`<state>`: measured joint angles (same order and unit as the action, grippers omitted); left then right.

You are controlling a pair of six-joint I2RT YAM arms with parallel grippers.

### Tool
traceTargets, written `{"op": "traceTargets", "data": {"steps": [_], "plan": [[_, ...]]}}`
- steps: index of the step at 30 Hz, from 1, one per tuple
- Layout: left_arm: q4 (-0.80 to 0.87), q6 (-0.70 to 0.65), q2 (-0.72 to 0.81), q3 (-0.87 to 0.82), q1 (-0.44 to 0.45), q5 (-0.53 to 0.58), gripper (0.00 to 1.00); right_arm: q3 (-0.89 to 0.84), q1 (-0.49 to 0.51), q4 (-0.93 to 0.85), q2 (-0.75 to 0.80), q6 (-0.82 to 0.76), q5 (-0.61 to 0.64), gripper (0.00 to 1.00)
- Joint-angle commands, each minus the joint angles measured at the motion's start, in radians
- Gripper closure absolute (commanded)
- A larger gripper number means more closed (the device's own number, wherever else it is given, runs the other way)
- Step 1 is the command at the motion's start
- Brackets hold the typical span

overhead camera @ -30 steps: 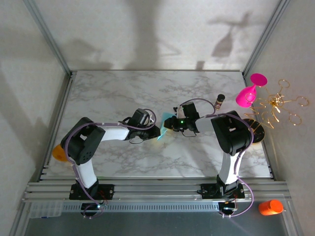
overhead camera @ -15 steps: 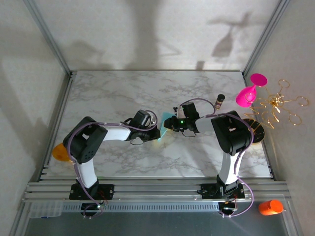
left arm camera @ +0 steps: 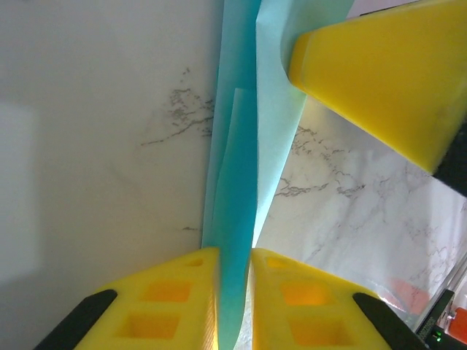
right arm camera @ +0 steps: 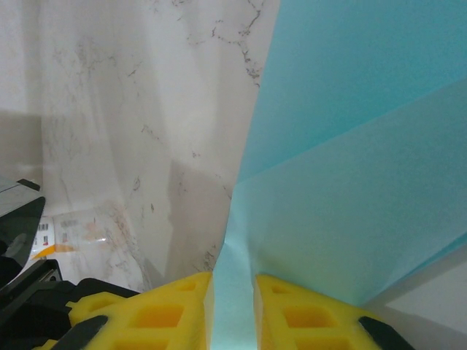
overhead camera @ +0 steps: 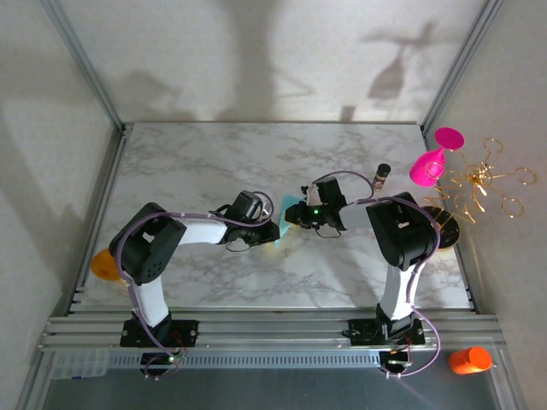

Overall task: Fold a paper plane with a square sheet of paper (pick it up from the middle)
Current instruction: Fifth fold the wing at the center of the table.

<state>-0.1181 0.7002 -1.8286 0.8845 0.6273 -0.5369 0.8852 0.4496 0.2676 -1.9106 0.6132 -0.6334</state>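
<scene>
nearest the arm bases, an orange thing (overhead camera: 469, 360) lies well to the near right of the right claw, off the marble table (overhead camera: 188, 162).

out at mid-table the two claws meet tip to tip. the left claw (overhead camera: 272, 229) is pressed onto the sheet of paper (overhead camera: 289, 205). from its wrist the yellow fingers (left arm camera: 175, 292) sit on either side of the teal sheet (left arm camera: 241, 146), which stands on edge and runs straight ahead of the claw. a finger of the other claw (left arm camera: 379, 80) clamps the same sheet just beyond, up and to the right.

the right claw (overhead camera: 293, 215) is also pinching the paper. in its own view the jaws (right arm camera: 233, 281) are closed on a narrow folded strip, and the sheet (right arm camera: 350, 146) fans out ahead and to the right of the fingers.

so the paper is held between both claws, upright. i cannot tell whether its lower edge touches the marble. as for progress, i judge it partway: overlapping layers and at least one sharp crease show, so some folds are in. no pointed nose, centre ridge or wings can be made out, so most of the shaping looks left to do.

farther off, beyond and right of the right claw, stand a small dark bottle (overhead camera: 382, 175), a pink goblet (overhead camera: 432, 162) and a gold wire stand (overhead camera: 483, 181).
</scene>
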Motion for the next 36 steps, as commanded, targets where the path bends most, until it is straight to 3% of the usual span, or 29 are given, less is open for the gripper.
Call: {"op": "traceTargets", "data": {"steps": [1, 23, 36], "plan": [[0.05, -0.024, 0.044, 0.003, 0.0, 0.018, 0.81, 0.01, 0.012, -0.046, -0.064, -0.032, 0.062, 0.77], [0.071, -0.065, 0.002, -0.025, 0.002, 0.003, 0.87, 0.035, 0.017, -0.073, -0.08, -0.031, 0.073, 0.77], [0.093, -0.07, 0.027, -0.024, 0.0, 0.027, 0.84, 0.041, 0.019, -0.082, -0.084, -0.03, 0.074, 0.77]]}}
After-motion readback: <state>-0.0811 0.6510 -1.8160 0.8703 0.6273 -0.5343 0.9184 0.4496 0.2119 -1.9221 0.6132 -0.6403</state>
